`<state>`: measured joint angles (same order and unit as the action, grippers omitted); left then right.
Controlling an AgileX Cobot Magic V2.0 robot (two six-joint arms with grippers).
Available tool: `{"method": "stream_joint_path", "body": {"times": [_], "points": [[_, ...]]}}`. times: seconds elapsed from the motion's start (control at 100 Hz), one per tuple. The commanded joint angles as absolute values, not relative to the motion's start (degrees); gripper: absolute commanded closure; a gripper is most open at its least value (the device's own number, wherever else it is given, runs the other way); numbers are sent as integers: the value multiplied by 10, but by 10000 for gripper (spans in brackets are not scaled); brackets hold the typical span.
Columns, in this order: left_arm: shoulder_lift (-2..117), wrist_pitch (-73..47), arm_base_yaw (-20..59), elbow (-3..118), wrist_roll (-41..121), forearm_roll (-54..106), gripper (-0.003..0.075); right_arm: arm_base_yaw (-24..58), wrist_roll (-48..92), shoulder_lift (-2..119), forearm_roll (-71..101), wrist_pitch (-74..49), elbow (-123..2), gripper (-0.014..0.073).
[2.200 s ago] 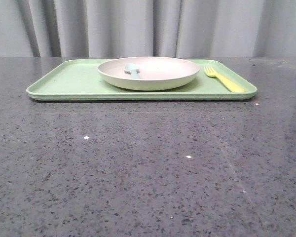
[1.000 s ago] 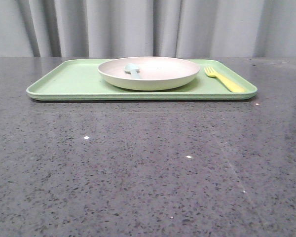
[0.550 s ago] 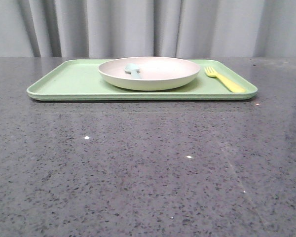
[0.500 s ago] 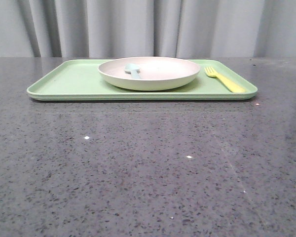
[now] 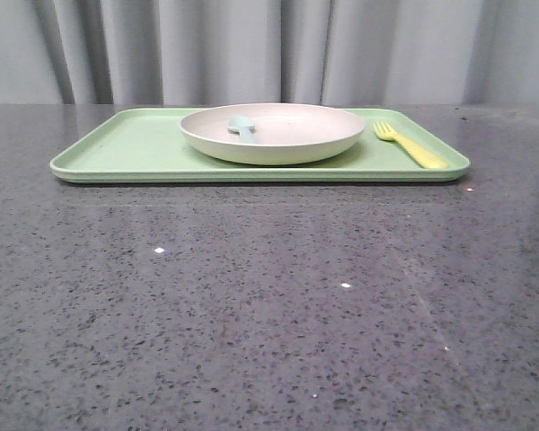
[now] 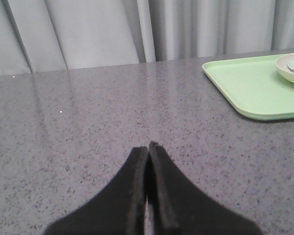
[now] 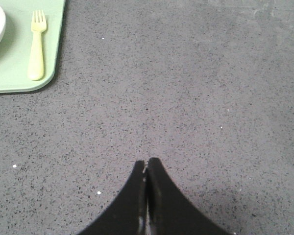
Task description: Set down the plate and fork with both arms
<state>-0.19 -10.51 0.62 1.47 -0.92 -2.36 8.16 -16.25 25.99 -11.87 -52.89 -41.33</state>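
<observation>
The cream plate [image 5: 271,131] rests on the light-green tray [image 5: 126,153] at the far side of the table, and the left wrist view catches its edge [image 6: 290,72]. The yellow fork [image 5: 411,145] lies on the tray just right of the plate, tines pointing away; the right wrist view also shows the fork [image 7: 36,45]. Neither arm appears in the front view. My left gripper [image 6: 148,146] is shut and empty over bare table, well to the left of the tray. My right gripper [image 7: 146,162] is shut and empty over bare table, right of the tray and nearer than the fork.
A pale blue spoon [image 5: 243,127] lies in the plate. The tray [image 6: 250,88] takes up the back middle of the grey speckled table [image 5: 269,305]. Grey curtains hang behind the table.
The tray, plate and fork appear a hair further right in the front view than 2.2 s ago; nothing else has changed.
</observation>
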Motion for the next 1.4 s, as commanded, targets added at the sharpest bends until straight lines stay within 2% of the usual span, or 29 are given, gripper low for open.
{"method": "stream_joint_path", "body": {"times": [0.0, 0.21, 0.39, 1.39], "points": [[-20, -45, 9, 18, -13, -25, 741, 77, -159, 264, -129, -488, -427, 713], [-20, -37, 9, 16, -13, -27, 741, 77, -159, 264, -129, -490, -427, 713], [-20, 23, 9, -8, -13, -31, 741, 77, -159, 264, -129, -490, -427, 713], [-20, 25, 9, -7, -13, -31, 741, 77, -159, 264, -129, -490, -427, 713]]}}
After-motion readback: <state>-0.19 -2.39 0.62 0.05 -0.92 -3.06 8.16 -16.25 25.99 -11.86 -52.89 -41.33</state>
